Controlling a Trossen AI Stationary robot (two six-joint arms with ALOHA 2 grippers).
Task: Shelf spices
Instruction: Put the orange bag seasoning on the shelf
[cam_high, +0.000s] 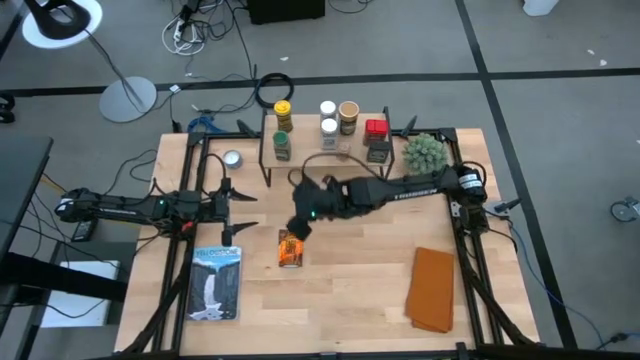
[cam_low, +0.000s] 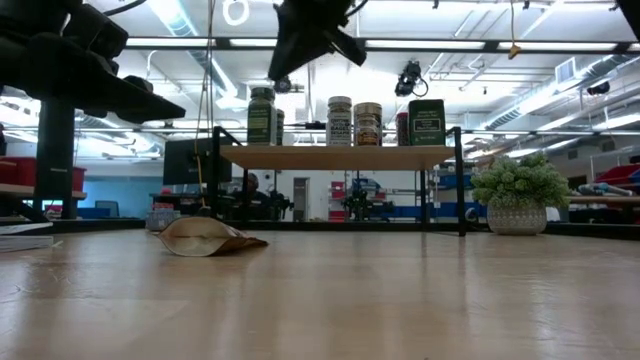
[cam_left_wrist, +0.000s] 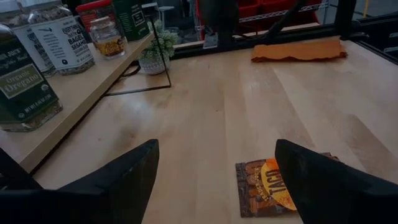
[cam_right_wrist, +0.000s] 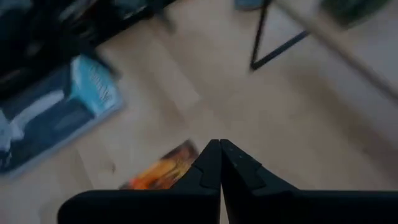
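Now, the low light-wood shelf on thin black legs sits at upper centre of the high view, loaded with jars: a green-labelled one reading "Organic Oregano" and a white-labelled one, possibly "Bagel". The flat orange packet marked "TACO" lies at mid-table. The right gripper hovers high above it, pinched shut and empty; the left gripper waits wide apart at left, holding nothing.

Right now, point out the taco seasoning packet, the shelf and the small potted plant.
taco seasoning packet (cam_high: 290, 249), high view, middle of its face.
shelf (cam_low: 335, 156), low view, front edge of the board.
potted plant (cam_high: 424, 152), high view, its foliage.
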